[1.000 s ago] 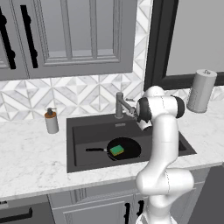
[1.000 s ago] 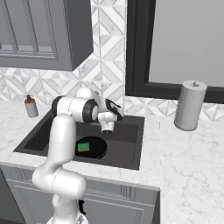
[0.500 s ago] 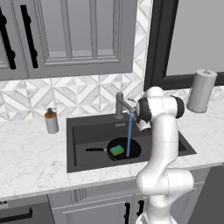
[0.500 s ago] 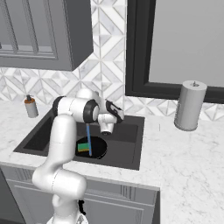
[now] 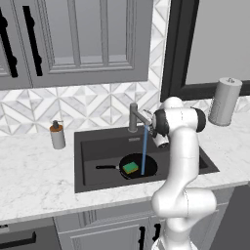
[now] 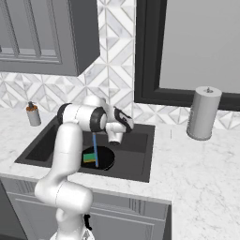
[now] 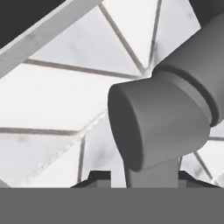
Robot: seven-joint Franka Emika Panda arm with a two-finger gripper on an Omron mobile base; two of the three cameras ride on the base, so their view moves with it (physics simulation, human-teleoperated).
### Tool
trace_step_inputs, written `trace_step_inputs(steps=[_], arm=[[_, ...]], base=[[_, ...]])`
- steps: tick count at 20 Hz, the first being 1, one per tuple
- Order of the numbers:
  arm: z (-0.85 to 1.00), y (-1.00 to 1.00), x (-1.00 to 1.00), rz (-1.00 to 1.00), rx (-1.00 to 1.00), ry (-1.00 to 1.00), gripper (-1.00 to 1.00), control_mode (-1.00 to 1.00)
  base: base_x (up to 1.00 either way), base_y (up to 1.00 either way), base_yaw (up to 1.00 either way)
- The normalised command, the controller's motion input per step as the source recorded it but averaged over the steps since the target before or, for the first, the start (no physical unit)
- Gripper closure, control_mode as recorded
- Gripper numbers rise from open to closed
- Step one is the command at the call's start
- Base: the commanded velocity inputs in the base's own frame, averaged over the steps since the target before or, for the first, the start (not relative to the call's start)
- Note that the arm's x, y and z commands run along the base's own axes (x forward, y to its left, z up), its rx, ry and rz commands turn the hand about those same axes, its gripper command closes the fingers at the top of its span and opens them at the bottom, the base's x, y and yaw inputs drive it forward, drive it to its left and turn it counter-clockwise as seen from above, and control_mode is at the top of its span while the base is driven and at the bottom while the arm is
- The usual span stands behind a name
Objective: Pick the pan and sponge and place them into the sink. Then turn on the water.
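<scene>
The black pan (image 5: 148, 163) lies flat in the dark sink (image 5: 88, 146), its handle pointing left. On the pan rests the green and yellow sponge (image 5: 130, 168). A thin blue stream of water (image 5: 144, 149) falls from the grey faucet (image 5: 133, 117) onto the pan. My gripper (image 5: 153, 125) is at the faucet's side, above the basin. In the hand view the faucet's grey lever (image 7: 153, 127) fills the middle, and its stem stands between my gripper's (image 7: 144, 179) tips with a small gap on the left. The right base view shows the pan (image 6: 106, 159), the sponge (image 6: 89, 157), the water (image 6: 95, 150) and the gripper (image 6: 123, 120).
A soap dispenser (image 5: 57, 135) stands on the marble counter left of the sink. A paper towel roll (image 5: 224, 101) stands at the right, below the dark window frame. Grey wall cabinets hang above the left side.
One second ago no water ran; the blue stream has come on and still falls onto the pan. The arm has hardly moved at the faucet.
</scene>
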Motion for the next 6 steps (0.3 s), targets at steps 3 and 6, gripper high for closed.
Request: trace_step_inputs(steps=[3,6], arm=[[-0.23,-0.27,0.0,0.0,0.11,0.0,1.0,-1.0],[-0.25,-0.27,0.0,0.0,0.1,0.0,1.0,-1.0]], base=[[0.0,0.0,0.0],[0.0,0.0,0.0]])
